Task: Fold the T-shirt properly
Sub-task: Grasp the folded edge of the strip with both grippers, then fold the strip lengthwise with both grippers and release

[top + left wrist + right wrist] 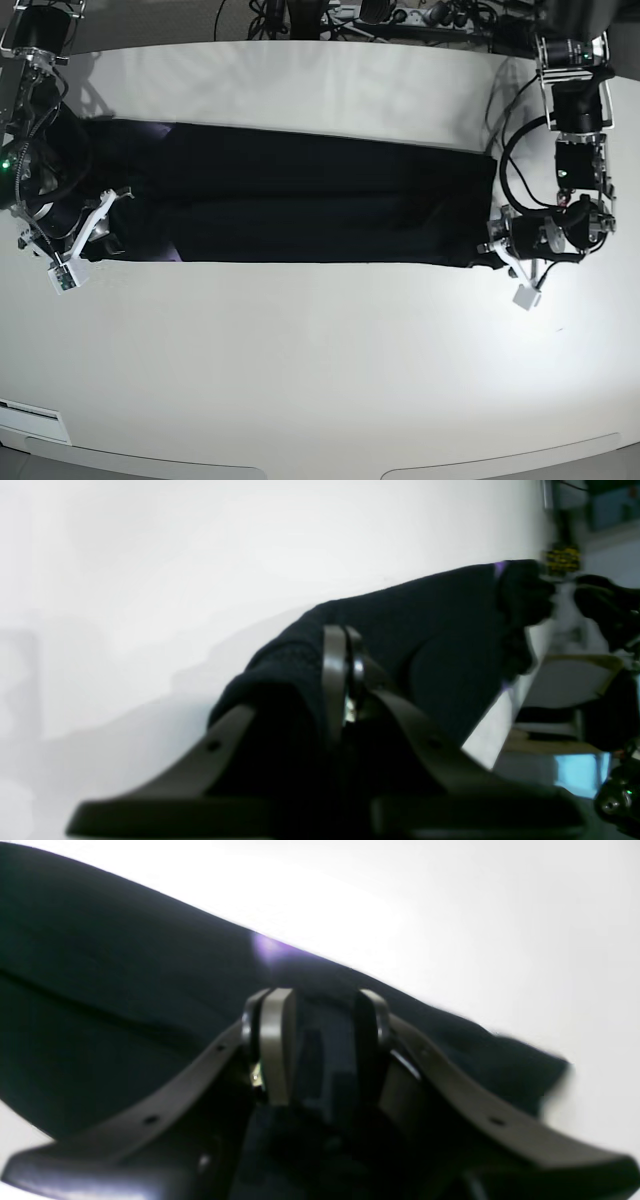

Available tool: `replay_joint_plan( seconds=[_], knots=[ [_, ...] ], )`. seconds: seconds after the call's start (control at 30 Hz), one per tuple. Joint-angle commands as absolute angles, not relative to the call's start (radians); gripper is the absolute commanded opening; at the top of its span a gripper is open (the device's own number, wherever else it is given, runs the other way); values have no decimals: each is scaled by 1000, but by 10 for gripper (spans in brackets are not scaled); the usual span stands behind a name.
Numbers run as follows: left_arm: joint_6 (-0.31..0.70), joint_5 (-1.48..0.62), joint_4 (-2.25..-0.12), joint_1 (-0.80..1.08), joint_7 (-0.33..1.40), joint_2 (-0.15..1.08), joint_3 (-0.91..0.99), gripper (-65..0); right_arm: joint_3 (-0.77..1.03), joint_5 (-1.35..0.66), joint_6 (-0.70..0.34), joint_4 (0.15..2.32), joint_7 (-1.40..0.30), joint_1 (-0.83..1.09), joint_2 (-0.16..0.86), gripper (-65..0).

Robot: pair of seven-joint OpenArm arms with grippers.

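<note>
Only one garment is in play: the T-shirt (310, 205), black, laid out as a single long band across the white table (320, 380), its plain side up. A small fleck of purple shows at the cloth's edge in both wrist views. Two arms work it, one at each end of the band.

At the T-shirt's end on the base view's right, the left gripper (344, 652) is raised above the table. Its two fingers (334, 670) are pressed together, pinching a raised fold of the black fabric, which bunches up around them.

At the opposite end of the T-shirt, the right gripper (317, 1025) sits over the cloth's edge. Its two fingers (276, 1040) stand apart with dark fabric in the gap between them; whether they actually grip it I cannot tell.

Behind the T-shirt, past the table's far edge, lies a tangle of cables (400, 14).
</note>
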State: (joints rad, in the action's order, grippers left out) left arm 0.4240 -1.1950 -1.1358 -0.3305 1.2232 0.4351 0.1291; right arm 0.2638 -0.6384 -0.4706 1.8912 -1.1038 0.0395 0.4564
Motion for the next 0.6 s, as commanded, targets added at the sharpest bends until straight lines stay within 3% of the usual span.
replay_joint_plan(
  seconds=[0.0, 0.2, 0.33, 0.37, 0.57],
  knots=[
    [430, -1242, -1152, -361, 1209, 457, 133, -650, 271, -656, -471, 1905, -1085, 25, 470, -419],
    [460, -1294, -1152, -363, 1225, 485, 133, -632, 271, -658, -469, 1905, -1078, 25, 460, -419],
    [487, -1253, -1152, -363, 1236, 485, 133, -306, 271, -658, -469, 1905, -1078, 25, 460, -418],
    [482, -1235, -1152, -363, 1236, 485, 133, -258, 271, -658, -469, 1905, -1079, 25, 459, -418],
    [432, -1115, -1151, -347, 1269, 507, 133, -247, 271, -655, -476, 1905, -1082, 52, 460, -418]
  ],
)
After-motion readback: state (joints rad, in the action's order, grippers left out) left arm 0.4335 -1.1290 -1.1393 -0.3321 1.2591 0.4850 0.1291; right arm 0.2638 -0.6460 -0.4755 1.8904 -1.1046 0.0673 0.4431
